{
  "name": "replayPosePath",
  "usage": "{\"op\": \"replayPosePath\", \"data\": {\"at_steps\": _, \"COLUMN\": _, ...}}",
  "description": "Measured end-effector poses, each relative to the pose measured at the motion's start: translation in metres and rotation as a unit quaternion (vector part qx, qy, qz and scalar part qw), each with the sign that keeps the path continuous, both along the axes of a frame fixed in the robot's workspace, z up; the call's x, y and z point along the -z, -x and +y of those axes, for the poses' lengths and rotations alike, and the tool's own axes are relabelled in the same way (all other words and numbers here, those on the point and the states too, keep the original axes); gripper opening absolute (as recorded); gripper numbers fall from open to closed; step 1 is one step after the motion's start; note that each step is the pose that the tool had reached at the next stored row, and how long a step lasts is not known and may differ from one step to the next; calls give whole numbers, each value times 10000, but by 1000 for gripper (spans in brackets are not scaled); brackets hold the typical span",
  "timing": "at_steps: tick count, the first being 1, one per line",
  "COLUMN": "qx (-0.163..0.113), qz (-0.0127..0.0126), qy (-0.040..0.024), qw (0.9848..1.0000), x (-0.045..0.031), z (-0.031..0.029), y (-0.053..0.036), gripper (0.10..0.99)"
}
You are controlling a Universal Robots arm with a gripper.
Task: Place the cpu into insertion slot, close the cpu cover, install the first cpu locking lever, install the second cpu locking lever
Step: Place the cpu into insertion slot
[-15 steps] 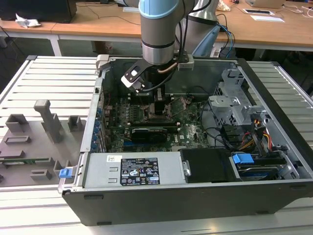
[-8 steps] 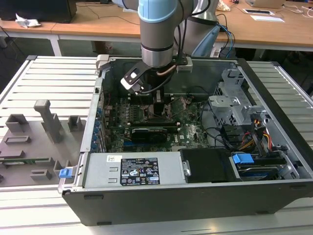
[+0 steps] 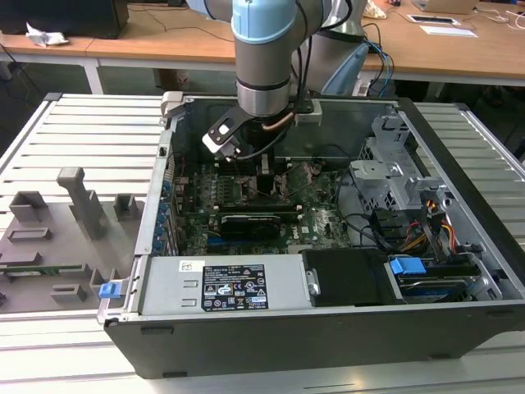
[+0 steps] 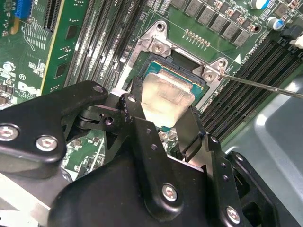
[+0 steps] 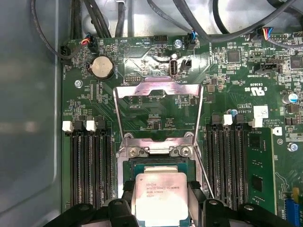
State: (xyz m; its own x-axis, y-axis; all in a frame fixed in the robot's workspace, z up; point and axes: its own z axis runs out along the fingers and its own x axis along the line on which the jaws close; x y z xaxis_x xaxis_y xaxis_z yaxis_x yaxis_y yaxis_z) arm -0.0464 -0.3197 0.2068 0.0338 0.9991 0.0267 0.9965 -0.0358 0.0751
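My gripper (image 3: pixel 268 176) reaches down into the open computer case, over the motherboard. In both wrist views the cpu (image 5: pixel 159 195) (image 4: pixel 166 97), a small square chip with a silvery face, sits between the black fingers (image 5: pixel 127 195), which press on two opposite edges. It hangs directly over the insertion slot (image 5: pixel 158 163) (image 4: pixel 173 66), partly covering it; I cannot tell whether it rests in it. The cpu cover (image 5: pixel 142 90), a thin metal frame with a window, is swung open away from the slot. A thin locking lever (image 4: pixel 265 85) stands released beside the slot.
Rows of black memory slots (image 5: pixel 90 165) flank the slot on both sides. A long black expansion card (image 3: pixel 254 222) and the power supply (image 3: pixel 230 283) lie nearer the case front. Cables and a drive cage (image 3: pixel 394 180) fill the exterior view's right. A grey fixture tray (image 3: pixel 57 230) lies outside the case.
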Motion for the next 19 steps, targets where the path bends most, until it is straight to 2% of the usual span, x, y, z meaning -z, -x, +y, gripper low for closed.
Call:
{"op": "replayPosePath", "data": {"at_steps": 6, "qx": -1, "qz": 4, "qy": 8, "qw": 10000, "x": 34, "z": 20, "y": 0, "gripper": 529}}
{"op": "replayPosePath", "data": {"at_steps": 19, "qx": 2, "qz": 4, "qy": 8, "qw": 10000, "x": 53, "z": 25, "y": -2, "gripper": 529}}
